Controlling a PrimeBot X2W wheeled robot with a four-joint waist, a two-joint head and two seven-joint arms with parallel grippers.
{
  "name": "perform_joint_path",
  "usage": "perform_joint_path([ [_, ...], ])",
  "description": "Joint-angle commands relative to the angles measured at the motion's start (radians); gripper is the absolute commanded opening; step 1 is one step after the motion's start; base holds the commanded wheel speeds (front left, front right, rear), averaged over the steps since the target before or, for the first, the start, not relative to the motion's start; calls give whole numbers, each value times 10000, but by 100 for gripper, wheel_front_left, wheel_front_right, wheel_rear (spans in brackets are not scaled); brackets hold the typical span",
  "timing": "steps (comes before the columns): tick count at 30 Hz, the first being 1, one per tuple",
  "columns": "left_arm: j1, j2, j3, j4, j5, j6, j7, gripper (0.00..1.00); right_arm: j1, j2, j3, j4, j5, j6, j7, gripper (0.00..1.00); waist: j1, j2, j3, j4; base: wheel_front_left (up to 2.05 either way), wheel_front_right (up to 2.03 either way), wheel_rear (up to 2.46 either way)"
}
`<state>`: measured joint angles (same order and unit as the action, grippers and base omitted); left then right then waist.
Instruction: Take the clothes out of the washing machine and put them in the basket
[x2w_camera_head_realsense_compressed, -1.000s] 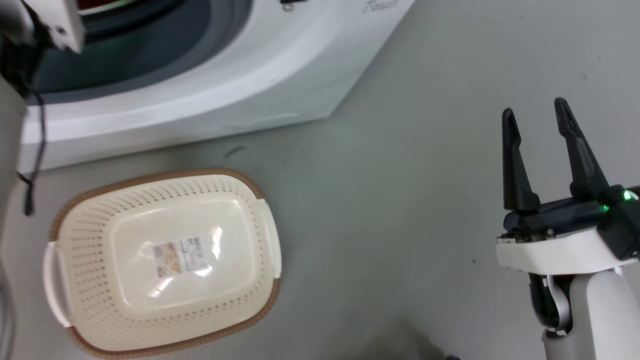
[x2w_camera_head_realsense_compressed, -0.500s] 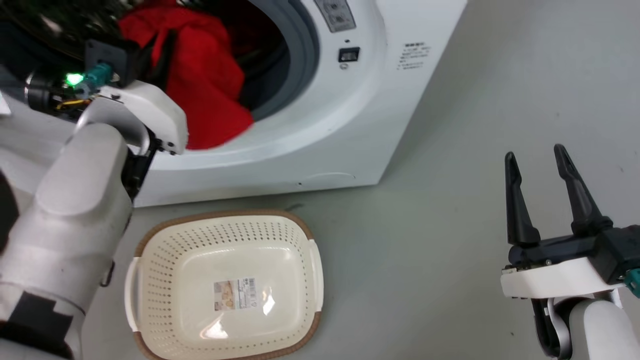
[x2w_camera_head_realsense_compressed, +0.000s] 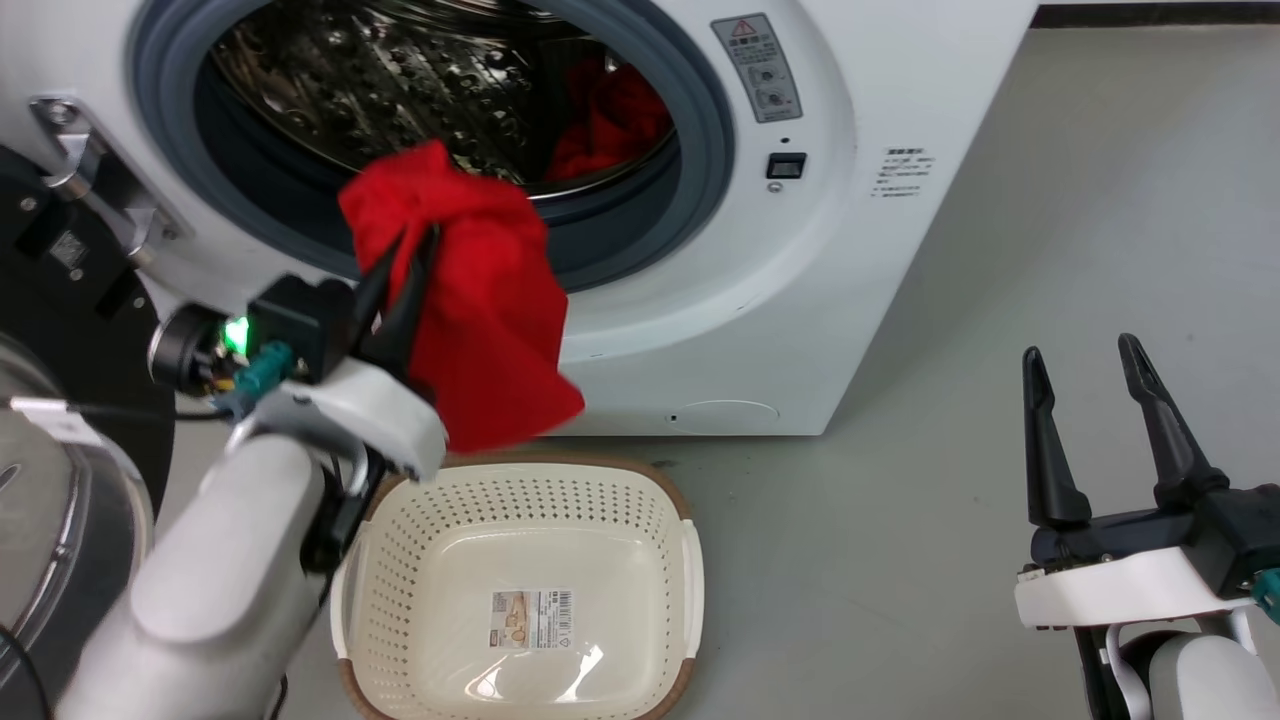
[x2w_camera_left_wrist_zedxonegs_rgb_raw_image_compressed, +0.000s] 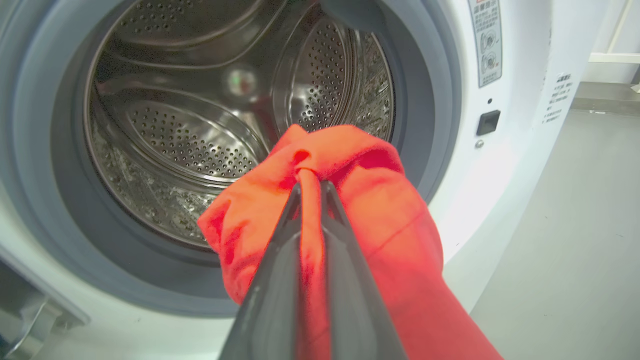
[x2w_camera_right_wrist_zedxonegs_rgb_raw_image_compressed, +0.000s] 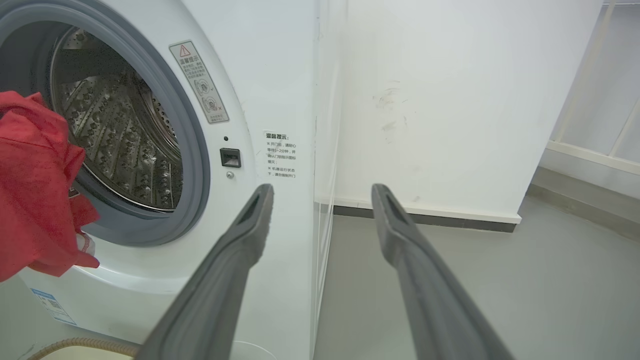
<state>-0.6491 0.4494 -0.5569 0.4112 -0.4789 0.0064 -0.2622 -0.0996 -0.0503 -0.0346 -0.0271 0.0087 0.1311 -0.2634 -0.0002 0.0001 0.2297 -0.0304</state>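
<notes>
Currently, left claw (x2w_camera_left_wrist_zedxonegs_rgb_raw_image_compressed: 311, 182) is clamped on a plain bright-red garment (x2w_camera_head_realsense_compressed: 490, 330) hanging crumpled before the washing machine (x2w_camera_head_realsense_compressed: 860, 250); right claw (x2w_camera_head_realsense_compressed: 1079, 346) stands open, empty.

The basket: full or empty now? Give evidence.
Empty: the basket shows a bare bottom and paper label; the red garment hangs from the left tool.
</notes>
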Motion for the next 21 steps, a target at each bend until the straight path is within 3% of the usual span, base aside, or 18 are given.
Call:
perform_joint_path([
  [1,396,54,-38,-239,-100,56,130,0,59,2,-31,-14,-38,-8,-21,100,2,-1,-48,134,0,0,0],
  [10,1993,165,-317,-698,-600,344,913,0,-129,2,-76,-101,-193,-8,-21,100,2,-1,424,428,0,0,0],
  [21,1428,-689,-943,2627,-626,-321,881,0,-699,2,-67,-377,-554,-8,-21,100,2,-1,2062,379,0,0,0],
])
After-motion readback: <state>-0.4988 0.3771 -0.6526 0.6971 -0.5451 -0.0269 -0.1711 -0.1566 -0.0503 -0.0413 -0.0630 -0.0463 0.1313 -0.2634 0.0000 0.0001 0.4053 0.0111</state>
